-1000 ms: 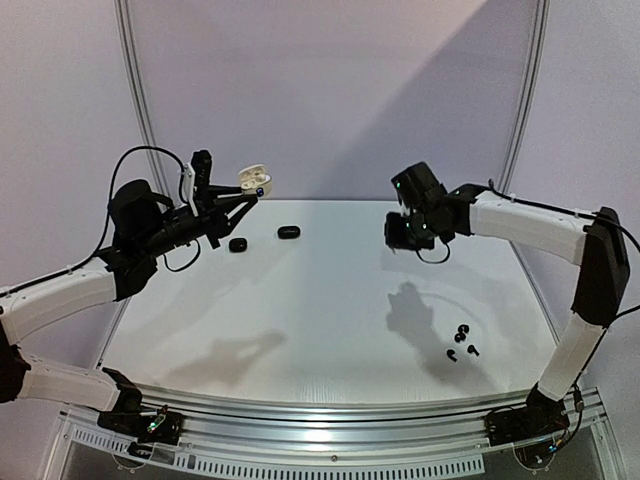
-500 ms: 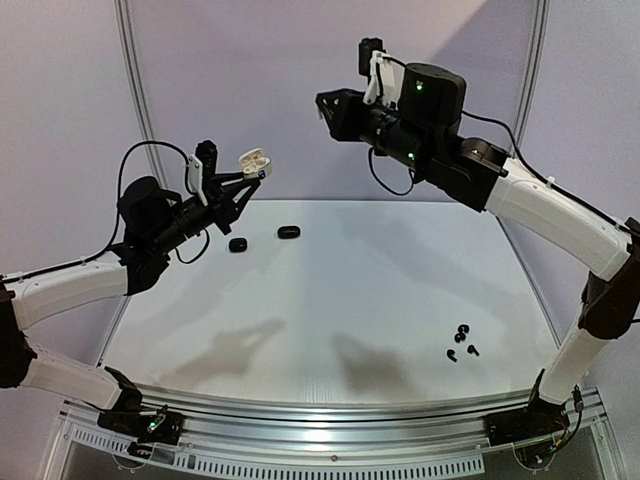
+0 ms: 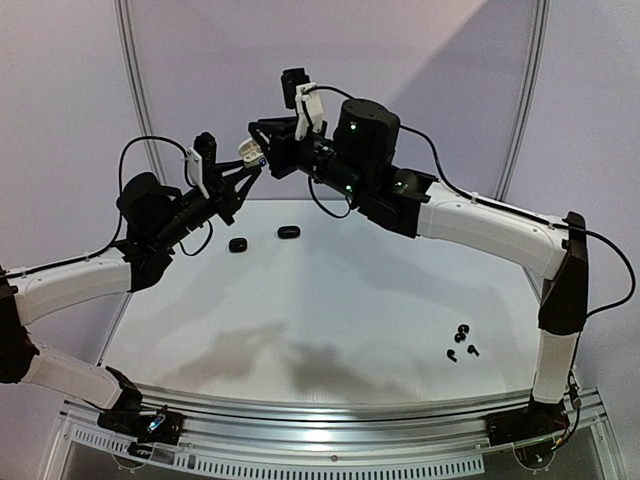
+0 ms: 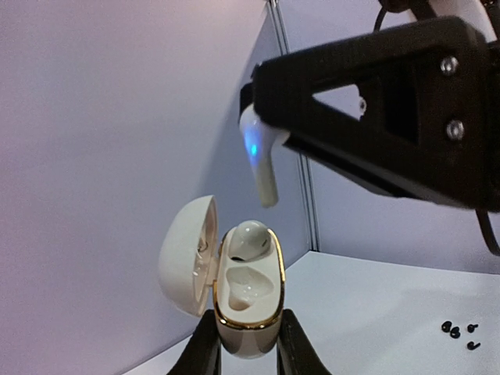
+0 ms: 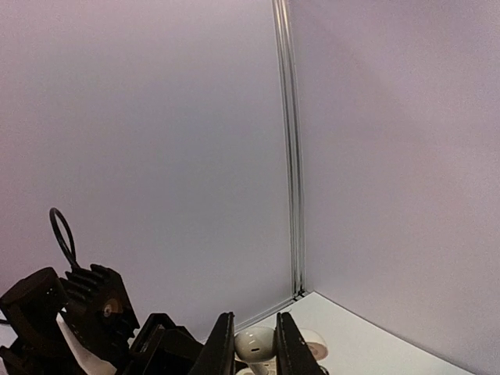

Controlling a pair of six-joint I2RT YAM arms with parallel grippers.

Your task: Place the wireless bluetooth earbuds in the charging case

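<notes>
Left wrist view: your left gripper (image 4: 248,348) is clamped on the open charging case (image 4: 248,312) with one whitish earbud (image 4: 248,238) seated in its far slot, while your right gripper (image 5: 254,348) pinches a second whitish earbud (image 4: 262,160) just above it, black earbuds (image 4: 459,331) lying on the table (image 4: 375,312).

I work in a robotics lab booth: plain pale panel walls (image 3: 210,80) joined by aluminium posts (image 3: 133,90) enclose a white table (image 3: 330,290), and my left arm (image 3: 70,285) and right arm (image 3: 490,225) are bolted to an extruded metal rail (image 3: 330,425) at its near edge.
</notes>
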